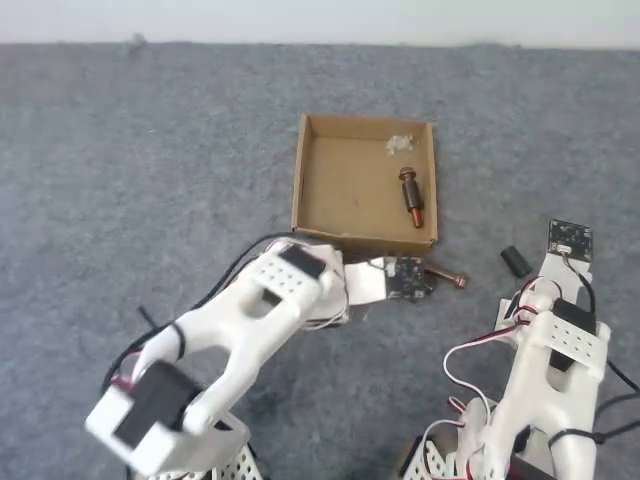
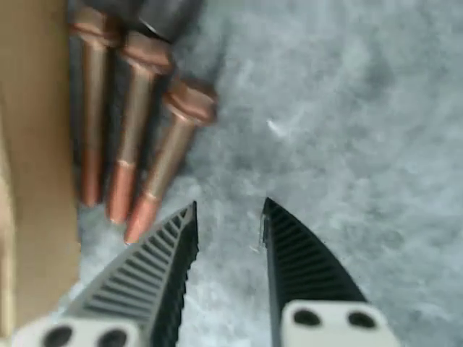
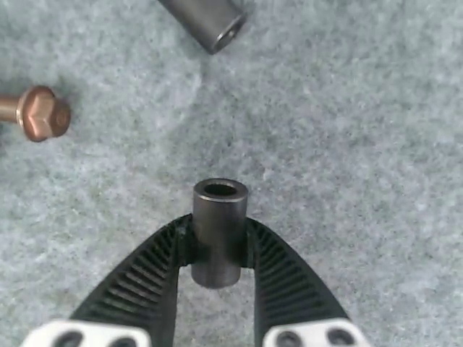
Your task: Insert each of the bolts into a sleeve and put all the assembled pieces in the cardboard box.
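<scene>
In the right wrist view my right gripper [image 3: 217,228] is shut on a dark upright sleeve [image 3: 219,238], its bore facing up. A second sleeve [image 3: 206,22] lies further off, and a copper bolt head [image 3: 40,113] shows to one side. My left gripper [image 2: 230,211] is open just above the carpet, next to three copper bolts [image 2: 134,137] lying side by side against the cardboard box wall [image 2: 36,181]. In the high view the box [image 1: 312,180] holds one bolt assembled in a sleeve [image 1: 411,195]. The left gripper [image 1: 425,280] sits by its front wall near a bolt [image 1: 447,277].
A loose black sleeve [image 1: 515,260] lies on the grey carpet [image 1: 150,180] between the box and the right arm [image 1: 555,350]. The left arm [image 1: 240,330] stretches across the front of the box. Open carpet lies to the left of the box.
</scene>
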Available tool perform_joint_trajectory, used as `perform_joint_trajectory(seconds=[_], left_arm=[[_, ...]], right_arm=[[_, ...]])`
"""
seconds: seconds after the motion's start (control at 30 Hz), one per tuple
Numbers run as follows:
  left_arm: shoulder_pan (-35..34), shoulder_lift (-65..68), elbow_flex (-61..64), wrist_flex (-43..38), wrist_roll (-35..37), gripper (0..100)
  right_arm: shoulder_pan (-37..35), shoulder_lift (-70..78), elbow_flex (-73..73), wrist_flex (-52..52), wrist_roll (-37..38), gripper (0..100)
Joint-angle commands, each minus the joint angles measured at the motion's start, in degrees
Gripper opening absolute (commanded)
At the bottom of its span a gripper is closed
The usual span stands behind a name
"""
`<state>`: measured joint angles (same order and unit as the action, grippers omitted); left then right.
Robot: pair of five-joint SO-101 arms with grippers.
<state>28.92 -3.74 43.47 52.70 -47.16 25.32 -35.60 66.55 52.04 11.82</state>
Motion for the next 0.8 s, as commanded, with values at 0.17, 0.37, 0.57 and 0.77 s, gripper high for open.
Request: perform_joint_trajectory(seconds=[0.17, 0.37, 0.57, 0.77], left_arm=[[0.00, 3.96, -9.45, 0.53, -1.32, 14], [0.35, 9.32, -14.90, 1.67, -2.73, 14], [1.76, 15.47, -22.11, 6.15, -3.08, 13], [3.43, 16.88, -23.69, 8.53, -3.87, 13]], right_arm=[[0.48, -1.71, -0.26, -0.84, -0.35, 0.6], [0.48, -1.71, -0.26, -0.84, -0.35, 0.6], [0.48, -1.71, -0.26, -0.84, -0.35, 0.6], [0.48, -1.71, -0.26, -0.84, 2.29, 0.7]])
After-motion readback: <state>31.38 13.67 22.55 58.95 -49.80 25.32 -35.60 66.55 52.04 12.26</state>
